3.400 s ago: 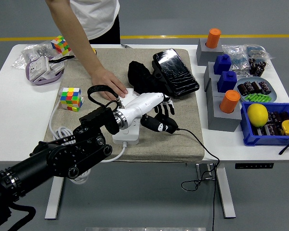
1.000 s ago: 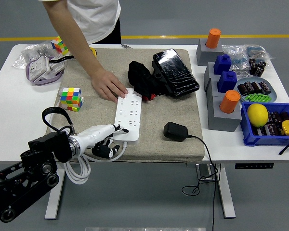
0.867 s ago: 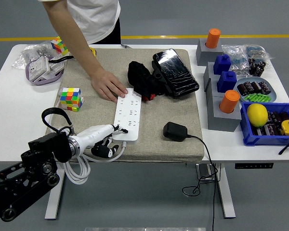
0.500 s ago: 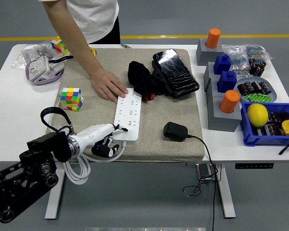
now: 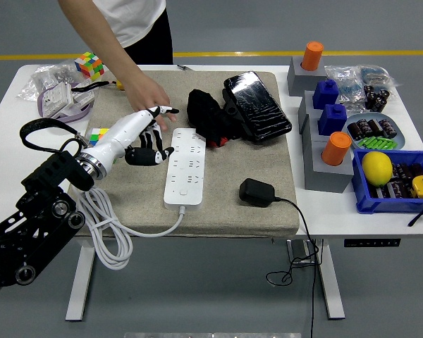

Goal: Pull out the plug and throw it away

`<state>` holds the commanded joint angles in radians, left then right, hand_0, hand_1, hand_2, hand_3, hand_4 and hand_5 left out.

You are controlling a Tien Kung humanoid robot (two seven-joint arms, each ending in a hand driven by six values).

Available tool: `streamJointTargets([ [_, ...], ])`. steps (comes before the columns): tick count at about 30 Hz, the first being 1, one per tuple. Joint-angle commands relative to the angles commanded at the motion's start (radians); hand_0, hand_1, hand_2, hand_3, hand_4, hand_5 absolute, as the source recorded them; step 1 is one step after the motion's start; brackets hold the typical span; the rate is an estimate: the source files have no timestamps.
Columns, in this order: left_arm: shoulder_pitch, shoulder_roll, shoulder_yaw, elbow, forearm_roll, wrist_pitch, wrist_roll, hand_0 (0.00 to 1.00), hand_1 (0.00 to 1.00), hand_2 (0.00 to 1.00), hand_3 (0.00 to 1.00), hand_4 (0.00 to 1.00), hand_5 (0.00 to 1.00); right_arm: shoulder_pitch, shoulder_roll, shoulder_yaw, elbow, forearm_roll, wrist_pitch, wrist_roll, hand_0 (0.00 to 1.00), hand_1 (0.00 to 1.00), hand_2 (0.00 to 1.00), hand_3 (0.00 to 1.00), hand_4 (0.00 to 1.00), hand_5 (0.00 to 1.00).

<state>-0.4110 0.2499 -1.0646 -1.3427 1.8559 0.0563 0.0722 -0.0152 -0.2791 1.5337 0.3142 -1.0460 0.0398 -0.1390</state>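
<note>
The black plug [image 5: 256, 191] lies loose on the tan mat [image 5: 268, 165], right of the white power strip [image 5: 185, 166], and its cable runs off the table's front edge. My left hand [image 5: 152, 148] hovers just left of the strip's far half, with fingers spread and holding nothing. A person's hand [image 5: 149, 95] is over the mat behind my hand, off the strip. My right arm is out of view.
A black cloth [image 5: 206, 116] and a black pouch [image 5: 257, 105] lie behind the strip. Rubik's cubes [image 5: 90, 65] are at the left. Grey blocks [image 5: 326, 165] and a blue bin [image 5: 395, 184] with a lemon stand at the right. The strip's white cable [image 5: 102, 232] hangs off the front left.
My left hand rose from the front edge of the mat to the left side of the strip. The person's hand lifted off the strip and drew back.
</note>
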Motion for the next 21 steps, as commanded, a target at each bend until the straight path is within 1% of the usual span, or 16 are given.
streamJointTargets([
  [1,-0.001,-0.004,-0.017,0.016,0.001,0.016,-0.012,0.772,0.87,0.889,0.939,0.998,0.495,0.0,-0.001,0.0,0.0,0.0,-0.001,-0.001,0.567,0.645,0.668,0.564,0.965,0.478],
  [4,-0.006,-0.008,-0.037,0.048,-0.01,0.039,-0.032,0.772,0.87,0.889,0.939,0.998,0.495,0.003,-0.001,0.001,-0.001,-0.001,0.0,-0.002,0.567,0.645,0.668,0.564,0.965,0.478],
  [5,-0.006,-0.008,-0.041,0.054,-0.006,0.04,-0.034,0.953,0.993,0.997,0.993,0.998,0.651,0.003,-0.001,0.001,-0.001,-0.002,0.0,-0.003,0.568,0.645,0.668,0.564,0.965,0.478],
  [9,-0.002,-0.008,-0.047,0.069,0.008,0.034,-0.037,0.953,0.993,0.997,0.993,0.998,0.651,0.004,0.004,0.007,-0.002,-0.005,0.0,-0.004,0.568,0.645,0.668,0.564,0.965,0.478],
  [11,0.003,-0.009,-0.049,0.072,0.012,0.018,-0.027,0.953,0.993,0.997,0.993,0.998,0.651,0.005,0.006,0.006,-0.002,-0.005,0.0,-0.005,0.568,0.645,0.668,0.564,0.965,0.478],
  [12,0.006,-0.009,-0.051,0.073,0.014,0.009,-0.02,0.998,0.998,0.998,0.998,0.998,0.899,0.006,0.006,0.007,-0.001,-0.005,-0.001,-0.005,0.568,0.645,0.668,0.564,0.965,0.478],
  [15,0.014,-0.008,-0.057,0.074,0.017,-0.002,-0.004,0.998,0.998,0.998,0.998,0.998,0.899,0.008,0.005,0.007,-0.001,-0.005,-0.003,-0.005,0.568,0.645,0.668,0.564,0.965,0.478],
  [17,0.015,-0.006,-0.062,0.073,0.015,-0.016,0.021,0.998,0.998,0.998,0.998,0.998,0.899,0.008,0.006,0.006,-0.001,-0.005,-0.003,-0.006,0.568,0.645,0.668,0.564,0.965,0.478],
  [18,0.015,-0.004,-0.064,0.073,-0.001,-0.028,0.041,0.998,0.998,0.998,0.998,0.998,0.847,0.008,0.007,0.005,-0.002,-0.006,-0.002,-0.007,0.569,0.645,0.668,0.564,0.965,0.478],
  [21,0.029,0.001,-0.074,0.067,-0.004,-0.036,0.053,0.998,0.998,0.998,0.998,0.998,0.847,0.009,0.005,0.003,-0.001,-0.007,-0.002,-0.008,0.569,0.645,0.668,0.564,0.965,0.478],
])
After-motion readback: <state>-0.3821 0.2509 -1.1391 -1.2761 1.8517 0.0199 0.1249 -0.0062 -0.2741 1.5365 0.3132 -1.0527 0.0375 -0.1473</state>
